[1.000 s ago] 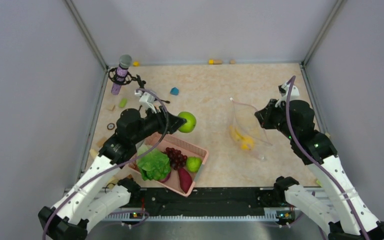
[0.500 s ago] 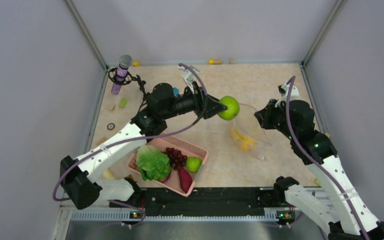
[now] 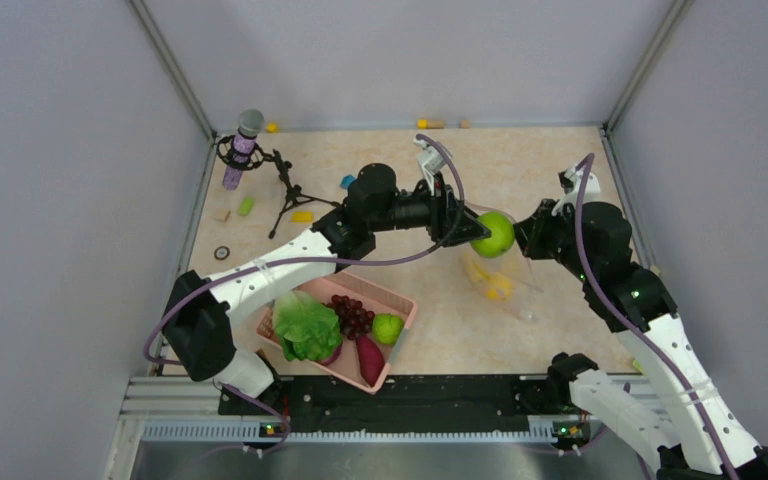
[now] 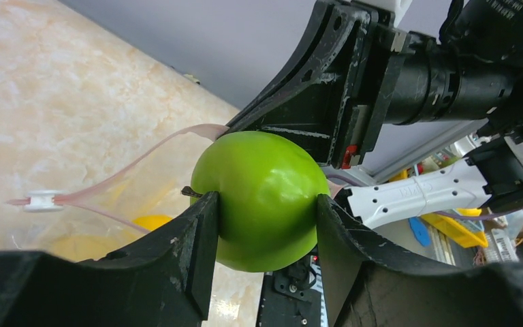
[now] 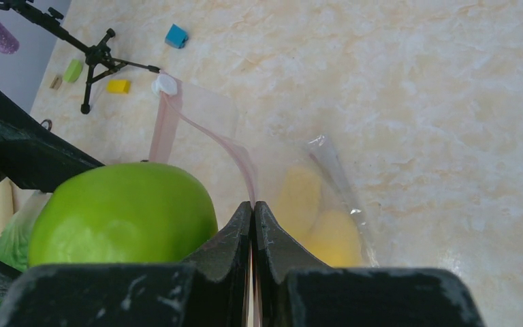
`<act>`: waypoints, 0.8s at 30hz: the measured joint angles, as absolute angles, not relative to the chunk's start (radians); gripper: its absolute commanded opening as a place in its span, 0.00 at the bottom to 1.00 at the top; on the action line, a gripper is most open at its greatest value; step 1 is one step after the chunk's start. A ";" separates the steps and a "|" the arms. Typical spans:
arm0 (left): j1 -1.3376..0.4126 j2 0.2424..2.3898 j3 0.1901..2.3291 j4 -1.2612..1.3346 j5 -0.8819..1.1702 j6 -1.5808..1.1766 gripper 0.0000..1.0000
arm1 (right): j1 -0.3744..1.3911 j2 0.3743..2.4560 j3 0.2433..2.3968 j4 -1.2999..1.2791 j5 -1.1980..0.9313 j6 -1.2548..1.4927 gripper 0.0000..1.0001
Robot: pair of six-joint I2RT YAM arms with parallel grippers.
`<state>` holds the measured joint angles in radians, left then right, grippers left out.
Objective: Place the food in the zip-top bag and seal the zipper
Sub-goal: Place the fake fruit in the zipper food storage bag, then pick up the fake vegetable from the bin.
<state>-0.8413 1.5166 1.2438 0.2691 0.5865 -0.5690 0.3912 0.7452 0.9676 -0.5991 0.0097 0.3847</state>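
My left gripper (image 3: 482,233) is shut on a green round fruit (image 3: 494,233) and holds it over the mouth of the clear zip-top bag (image 3: 505,272); the fruit is in the middle of the left wrist view (image 4: 262,197). My right gripper (image 5: 252,207) is shut on the bag's pink-red zipper strip (image 5: 208,136) and holds that edge up. A yellow lemon and banana (image 5: 317,218) lie inside the bag. The lettuce (image 3: 307,326), dark grapes (image 3: 352,314), another green fruit (image 3: 387,327) and the reddish sweet potato (image 3: 369,358) lie in the pink basket (image 3: 402,302).
A small microphone on a black tripod (image 3: 250,150) stands at the back left. Small coloured blocks (image 3: 302,216) lie scattered near it and along the back wall (image 3: 430,123). Grey walls close in the table on three sides.
My left arm has carried the green fruit from above the basket rightward to the bag's mouth. My right gripper has held the bag edge still.
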 measured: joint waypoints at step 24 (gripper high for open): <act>-0.938 1.541 1.329 0.062 0.390 -0.397 0.95 | 0.390 0.741 0.968 -0.614 -0.021 0.397 0.04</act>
<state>-0.9379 1.5406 1.3289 0.0624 0.3904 -0.3965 0.3897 0.7406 0.9676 -0.6136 -0.0208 0.3965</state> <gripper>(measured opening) 0.931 0.041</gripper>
